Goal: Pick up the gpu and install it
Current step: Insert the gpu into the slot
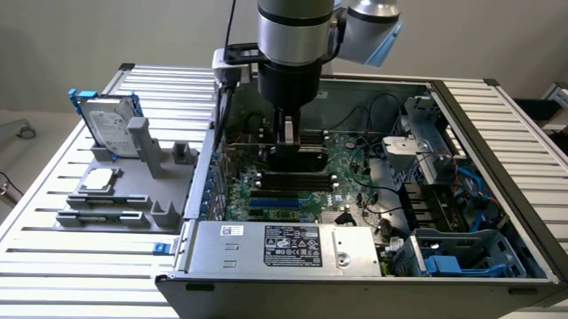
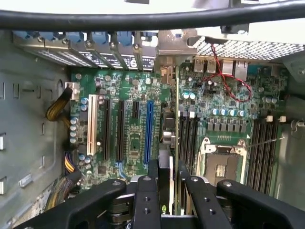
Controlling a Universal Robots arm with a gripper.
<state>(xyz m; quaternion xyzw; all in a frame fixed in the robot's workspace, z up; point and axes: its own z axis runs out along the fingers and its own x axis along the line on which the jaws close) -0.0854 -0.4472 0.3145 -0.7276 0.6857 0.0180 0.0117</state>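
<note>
My gripper (image 1: 288, 138) reaches down into the open computer case (image 1: 497, 146) and is shut on the gpu (image 1: 298, 158). The card stands on edge above the green motherboard (image 1: 282, 199), with its black cooler facing the camera. In the wrist view the gpu (image 2: 167, 136) appears edge-on between my fingers (image 2: 145, 200). It runs from my gripper (image 2: 167, 188) to its silver end bracket (image 2: 176, 47) at the case's rear slot wall. The long blue slot (image 2: 148, 129) lies just beside it. Whether the card touches a slot is hidden.
Black memory slots (image 2: 188, 138) and the CPU socket (image 2: 221, 162) lie on the card's other side. A power supply (image 1: 284, 246) fills the case's near end. At the exterior view's left, a grey fixture (image 1: 124, 183) holds a hard drive in a blue frame (image 1: 111, 123).
</note>
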